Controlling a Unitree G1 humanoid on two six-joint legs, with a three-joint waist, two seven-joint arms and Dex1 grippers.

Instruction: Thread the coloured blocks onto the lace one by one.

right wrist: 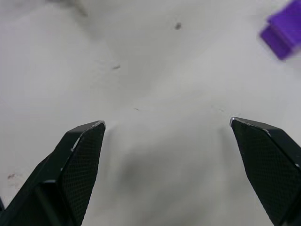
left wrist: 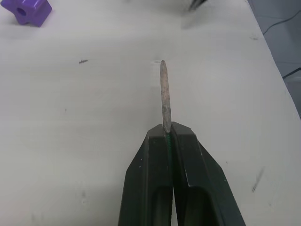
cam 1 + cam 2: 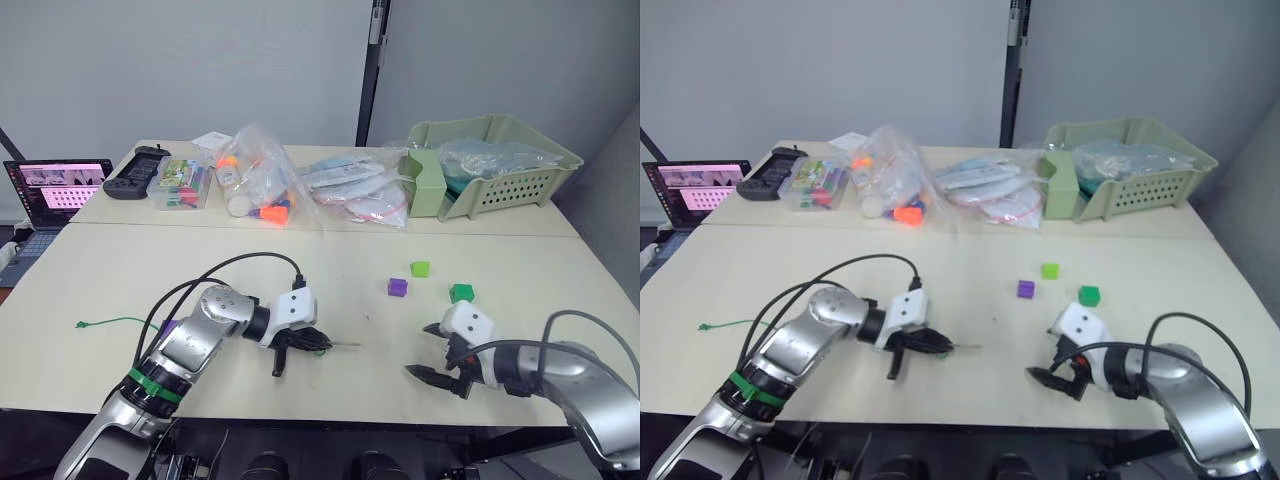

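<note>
While the left gripper (image 2: pixel 165 134) pinches the lace (image 3: pixel 110 322) behind its stiff tip, jaws pressed together, the right gripper (image 1: pixel 167 129) hovers with jaws spread near the purple block (image 3: pixel 397 287); the block is probably light and slippery, best squeezed across flat sides.

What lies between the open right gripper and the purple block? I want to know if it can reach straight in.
Nothing visible does. The right gripper is open over bare table, and the purple block sits farther back, with only bare tabletop between them. The lime block and green block sit off that line.
</note>
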